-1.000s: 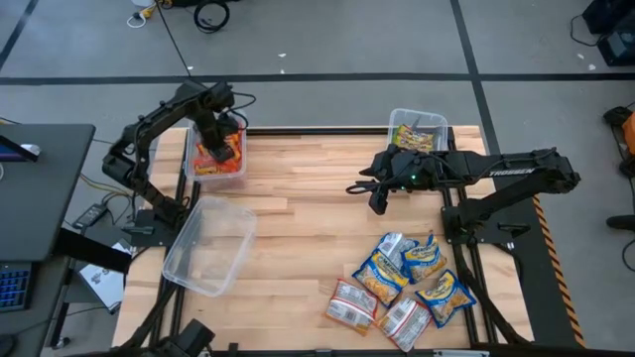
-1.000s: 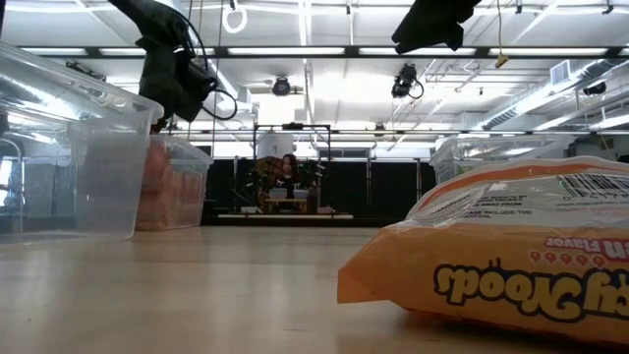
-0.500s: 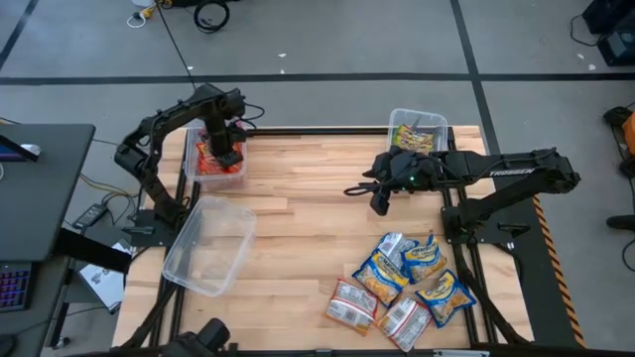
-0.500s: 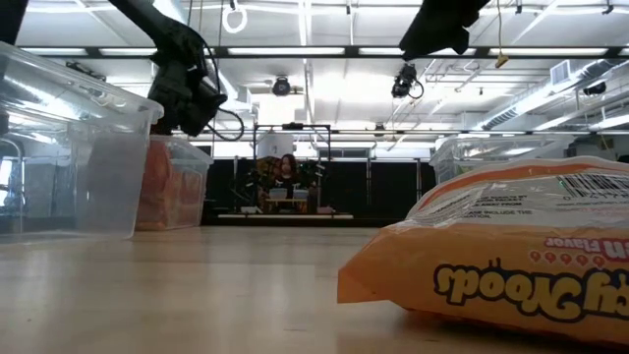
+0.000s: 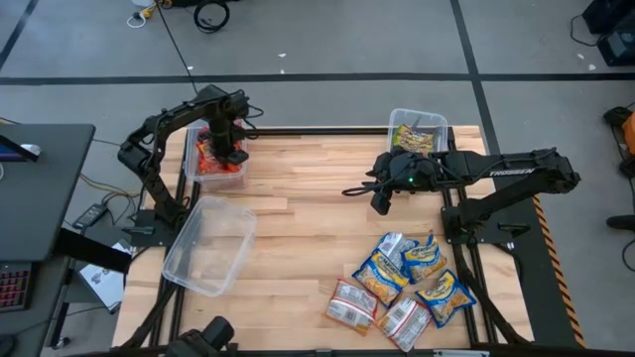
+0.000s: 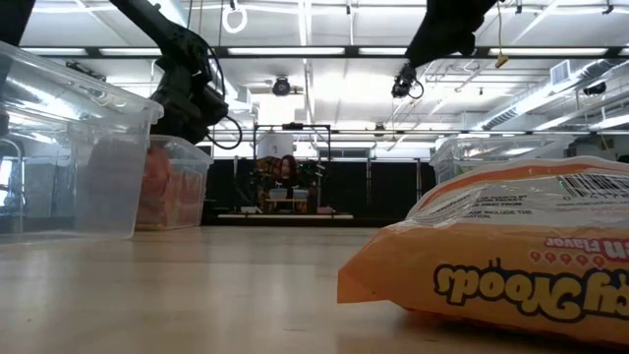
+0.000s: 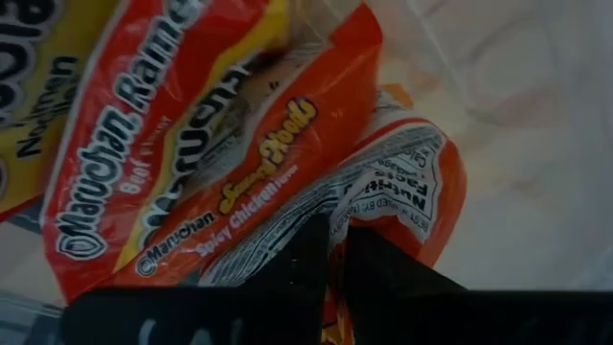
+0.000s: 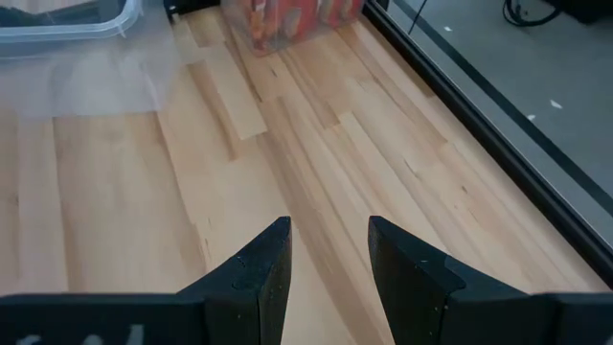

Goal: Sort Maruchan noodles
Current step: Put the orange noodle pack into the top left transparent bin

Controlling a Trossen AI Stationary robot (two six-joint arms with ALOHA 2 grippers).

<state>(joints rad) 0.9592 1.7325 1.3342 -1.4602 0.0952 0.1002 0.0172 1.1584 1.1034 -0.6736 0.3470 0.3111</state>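
Orange-red wrappers fill the left wrist view, where the print reads "Maruchan Ramen", "Beef" and, on the nearer packet (image 7: pixel 230 182), "Maruchan Saucy Noods, Spicy Chicken Flavor", with a nutrition-facts panel on the crumpled end beside it. The left claw (image 5: pixel 227 139) hangs inside the clear bin of orange-red packets (image 5: pixel 217 157) at the counter's far-left edge, its fingers (image 7: pixel 316 264) pressed nearly together with their tips right at the spicy chicken packet; whether wrapper is caught between them cannot be told. The right claw (image 5: pixel 378 196) hovers over bare wood near the middle of the counter (image 5: pixel 298 228), fingers (image 8: pixel 263 259) spread apart with nothing between them, and "Trossen" lettering runs along its arm. A second clear bin (image 5: pixel 418 127) at the far-right edge holds green-and-yellow packets. An empty clear bin (image 5: pixel 208 245) sits tilted over the left edge. The loose Maruchan noodles (image 5: pixel 402 281), blue-and-yellow and pink-and-silver kinds, lie bunched in the near-right corner, some overlapping, the outermost close to the counter's near edge. In the low view one orange packet (image 6: pixel 501 256) looms close, its "Noods" and "Flavor" lettering seen upside down. Open wood stretches across the whole middle between the bins and the pile.
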